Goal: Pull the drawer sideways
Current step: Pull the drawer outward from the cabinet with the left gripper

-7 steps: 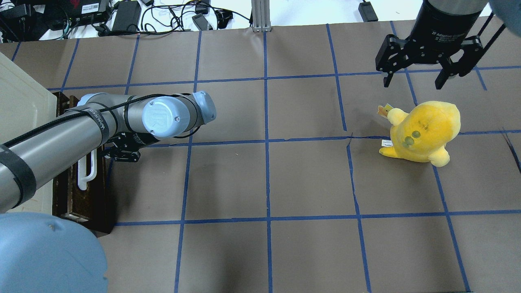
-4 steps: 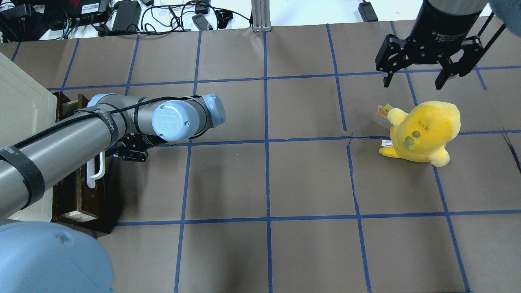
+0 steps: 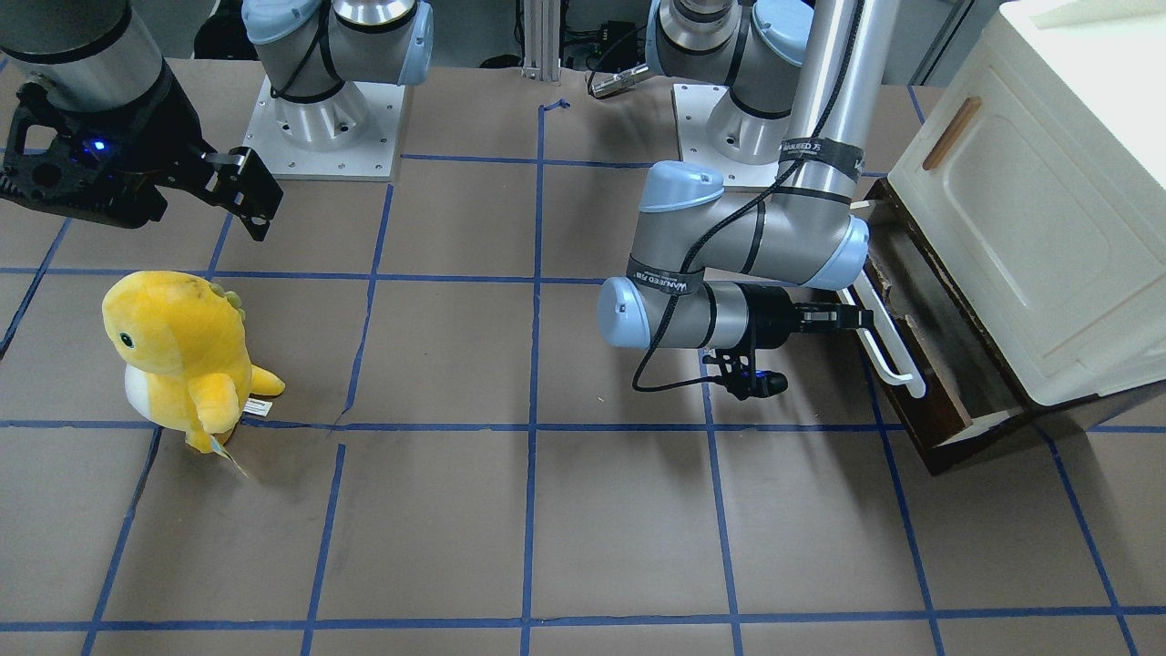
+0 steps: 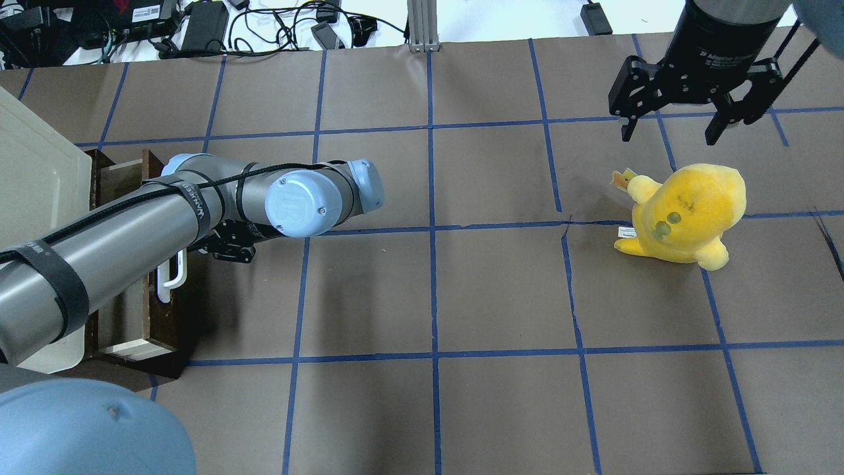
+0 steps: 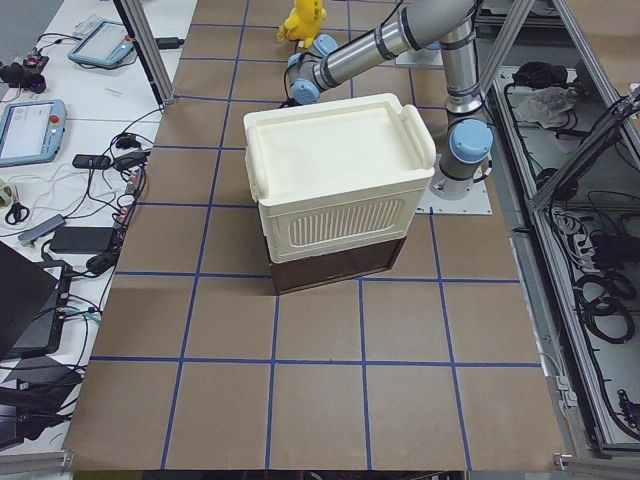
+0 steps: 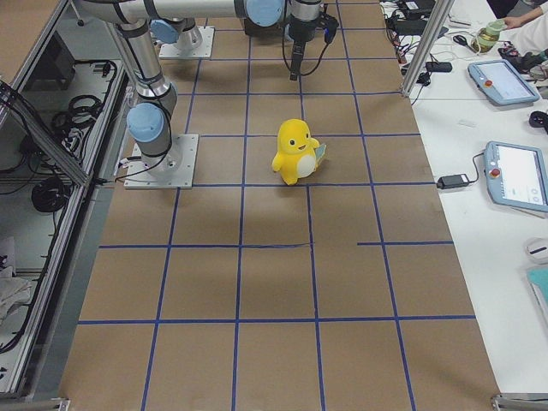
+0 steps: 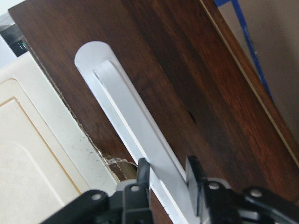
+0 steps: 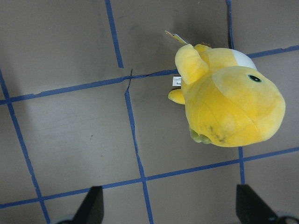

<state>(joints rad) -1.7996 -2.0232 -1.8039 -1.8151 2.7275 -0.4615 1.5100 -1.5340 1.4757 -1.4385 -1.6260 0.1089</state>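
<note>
The drawer has a dark brown wooden front and a long white bar handle. It stands partly out from under the cream cabinet. In the overhead view its greyish inside shows at the far left. My left gripper is shut on the white handle, one finger on each side of the bar, as the left wrist view shows. My right gripper is open and empty, hovering above the table beyond the yellow plush toy.
The yellow plush toy stands on the brown, blue-taped table on my right side, under the right gripper. The cream cabinet has a small light-wood handle. Cables and power bricks lie beyond the table's far edge.
My left arm has moved toward the table's middle with the white handle in its gripper, and the drawer has slid farther out of the cabinet. The right arm and the toy have not moved.
</note>
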